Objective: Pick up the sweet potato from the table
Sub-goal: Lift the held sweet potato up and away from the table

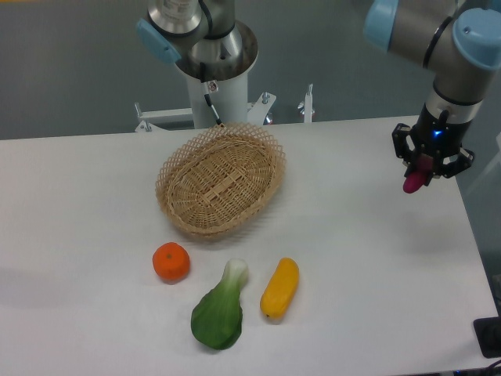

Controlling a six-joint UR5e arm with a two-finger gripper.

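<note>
The sweet potato [414, 179] is a small magenta-purple vegetable held upright in my gripper [428, 166], its lower end sticking out below the fingers. The gripper is shut on it and holds it in the air above the right side of the white table [376, 258], near the right edge. The upper part of the sweet potato is hidden by the black fingers.
A woven wicker basket [221, 178] stands at the table's middle back. An orange [171, 262], a green bok choy [220, 309] and a yellow-orange oblong vegetable [279, 288] lie in front of it. The arm's base [213, 70] stands behind the table.
</note>
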